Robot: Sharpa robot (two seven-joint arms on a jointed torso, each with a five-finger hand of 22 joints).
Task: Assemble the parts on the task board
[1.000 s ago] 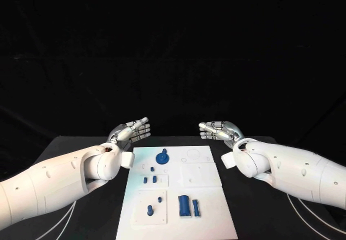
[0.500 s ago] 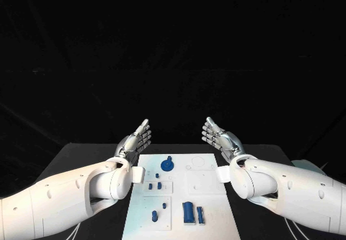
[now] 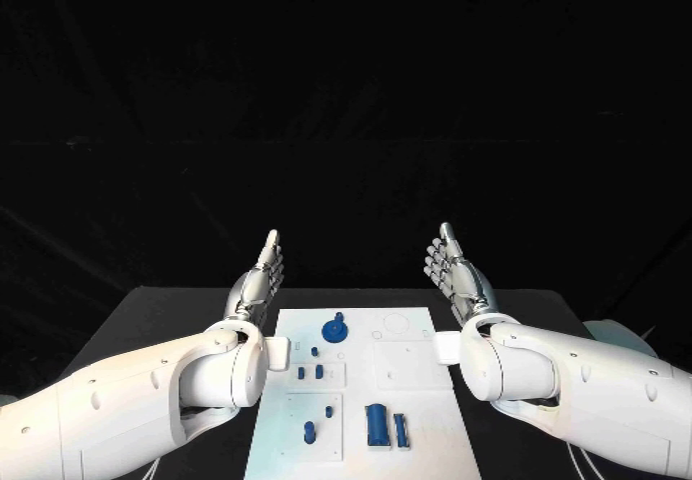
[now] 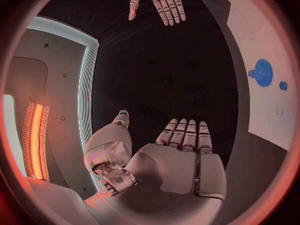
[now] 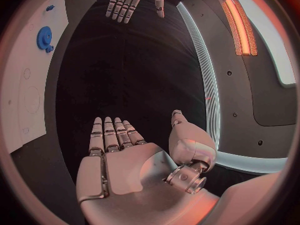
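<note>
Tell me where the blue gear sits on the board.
In the head view the blue gear sits at the far end of the task board, left of centre, between the raised hands.

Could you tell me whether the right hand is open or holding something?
Open: the right hand holds nothing, its fingers straight and close together.

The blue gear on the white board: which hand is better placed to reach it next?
Probably the left hand. The blue gear lies on the left half of the board, nearer it than the right hand. Both hands are open and raised beyond the board's far end.
</note>
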